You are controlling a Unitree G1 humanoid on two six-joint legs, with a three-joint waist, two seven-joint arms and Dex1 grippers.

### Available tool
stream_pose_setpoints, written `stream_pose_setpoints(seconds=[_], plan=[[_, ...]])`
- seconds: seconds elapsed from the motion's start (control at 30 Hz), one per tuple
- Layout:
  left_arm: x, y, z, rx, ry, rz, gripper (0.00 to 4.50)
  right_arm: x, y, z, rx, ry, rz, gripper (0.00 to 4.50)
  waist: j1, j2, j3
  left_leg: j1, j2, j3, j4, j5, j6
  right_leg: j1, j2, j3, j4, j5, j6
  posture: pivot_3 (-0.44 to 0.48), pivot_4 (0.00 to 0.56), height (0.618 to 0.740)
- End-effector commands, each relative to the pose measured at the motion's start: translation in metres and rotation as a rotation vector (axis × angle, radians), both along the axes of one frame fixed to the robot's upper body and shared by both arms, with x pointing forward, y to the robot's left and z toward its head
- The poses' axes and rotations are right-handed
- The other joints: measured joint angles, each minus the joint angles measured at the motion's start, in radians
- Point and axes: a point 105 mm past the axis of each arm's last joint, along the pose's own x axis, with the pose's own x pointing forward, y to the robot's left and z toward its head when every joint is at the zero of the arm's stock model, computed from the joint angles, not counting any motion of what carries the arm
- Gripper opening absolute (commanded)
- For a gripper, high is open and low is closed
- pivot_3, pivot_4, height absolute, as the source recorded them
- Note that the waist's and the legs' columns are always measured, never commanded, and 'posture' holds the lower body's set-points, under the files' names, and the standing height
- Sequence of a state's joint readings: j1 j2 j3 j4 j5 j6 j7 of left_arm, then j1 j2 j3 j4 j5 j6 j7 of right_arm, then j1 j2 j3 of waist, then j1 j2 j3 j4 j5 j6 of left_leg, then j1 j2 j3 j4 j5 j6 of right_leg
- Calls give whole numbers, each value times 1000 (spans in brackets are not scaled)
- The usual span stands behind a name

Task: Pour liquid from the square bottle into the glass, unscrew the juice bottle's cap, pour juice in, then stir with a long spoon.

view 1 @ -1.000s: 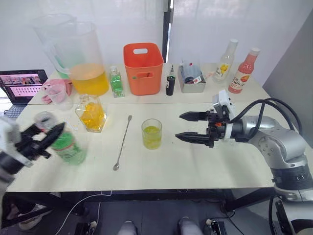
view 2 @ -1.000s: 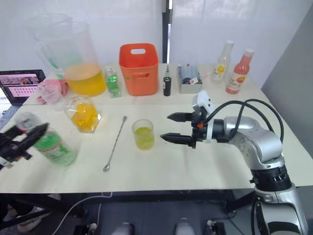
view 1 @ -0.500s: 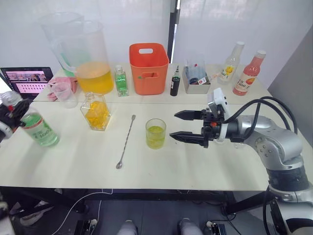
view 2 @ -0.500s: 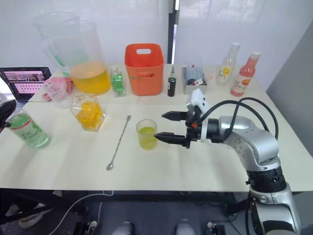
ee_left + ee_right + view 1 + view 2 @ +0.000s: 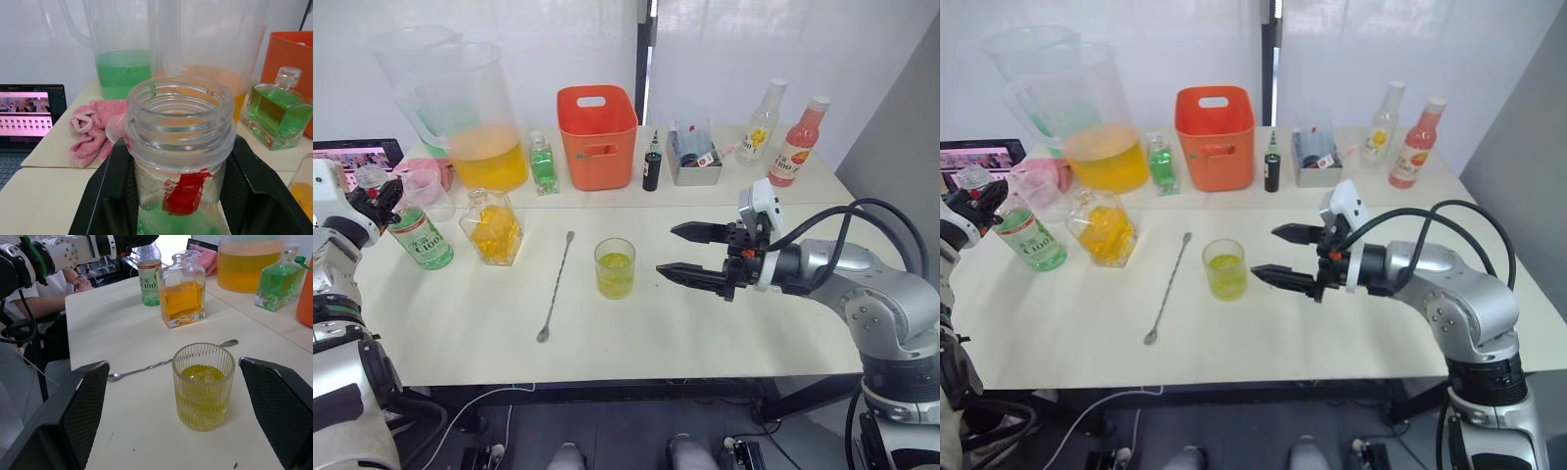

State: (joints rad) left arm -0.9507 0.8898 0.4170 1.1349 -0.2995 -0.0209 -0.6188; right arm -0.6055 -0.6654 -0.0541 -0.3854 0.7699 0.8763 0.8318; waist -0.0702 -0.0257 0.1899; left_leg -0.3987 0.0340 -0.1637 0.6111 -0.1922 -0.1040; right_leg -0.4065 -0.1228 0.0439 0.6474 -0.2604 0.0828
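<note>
Left gripper (image 5: 178, 196) clamps the juice bottle (image 5: 421, 237) at its neck (cap off). Right gripper (image 5: 690, 254) is spread wide; the glass (image 5: 615, 268) stands just beyond its fingertips, long spoon (image 5: 557, 285) past that.

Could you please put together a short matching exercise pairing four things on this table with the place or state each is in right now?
Things:
1. juice bottle
2. glass
3. long spoon
4. right gripper

States:
A. lying flat on the table between the square bottle and the glass
B. open, fingers spread beside the glass
C. uncapped, held at the neck by the left gripper
D. partly filled with yellow liquid

Pairs: 1-C, 2-D, 3-A, 4-B
</note>
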Motion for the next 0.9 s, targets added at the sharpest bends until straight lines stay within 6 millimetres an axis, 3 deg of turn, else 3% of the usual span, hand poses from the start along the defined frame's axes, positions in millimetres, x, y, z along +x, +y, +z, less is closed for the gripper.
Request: stream_pose_setpoints(seconds=[0.03, 0.13, 0.2, 0.4, 0.53, 0.73, 0.8, 0.9], plan=[[-3, 3, 11, 40, -35, 21, 1617, -6, -4, 11, 10, -48, -4, 4481, -1, 0, 0, 0, 0, 0, 0, 0, 0, 0, 0, 0, 0, 0, 0, 0, 150, 740], [-3, 3, 8, 29, -42, 11, 1617, -7, -5, 11, 6, -47, -9, 4481, -1, 0, 0, 0, 0, 0, 0, 0, 0, 0, 0, 0, 1, 0, 0, 0, 150, 740], [-6, 6, 13, 15, -68, 17, 2613, -7, -5, 11, 4, -47, -10, 4500, -1, 0, 0, 0, 0, 0, 0, 0, 0, 0, 0, 0, 1, 0, 0, 0, 150, 740], [-12, 6, 34, 27, -155, 5, 4469, -6, -3, 11, 6, -48, -5, 4500, 0, 0, 0, 0, 0, 0, 0, 0, 0, 0, 0, 0, 1, 0, 0, 0, 150, 740], [-19, -3, 69, 31, -297, -50, 4469, -6, -1, 11, 13, -47, 4, 4500, 0, 0, 0, 0, 0, 0, 0, 0, -1, 0, 0, 0, 1, 0, 0, 0, 150, 740], [-48, -19, 135, 104, -559, -84, 4469, -6, 3, 11, 24, -50, 19, 4500, 1, 0, 0, 0, 0, 0, 0, 1, -1, 0, 0, 0, 0, 0, 0, 0, 150, 740], [-56, -37, 150, 139, -609, -162, 4469, -6, 3, 11, 28, -51, 26, 4500, 1, 0, 0, 0, 0, 0, 0, 1, -1, 0, 0, 0, 0, 0, 0, 0, 150, 740], [-57, -94, 134, 302, -460, -436, 4469, -6, 5, 11, 28, -54, 34, 4500, -1, 0, 0, 0, 0, 0, 0, 1, -1, 0, 0, 1, 0, 0, 0, 0, 150, 740]])
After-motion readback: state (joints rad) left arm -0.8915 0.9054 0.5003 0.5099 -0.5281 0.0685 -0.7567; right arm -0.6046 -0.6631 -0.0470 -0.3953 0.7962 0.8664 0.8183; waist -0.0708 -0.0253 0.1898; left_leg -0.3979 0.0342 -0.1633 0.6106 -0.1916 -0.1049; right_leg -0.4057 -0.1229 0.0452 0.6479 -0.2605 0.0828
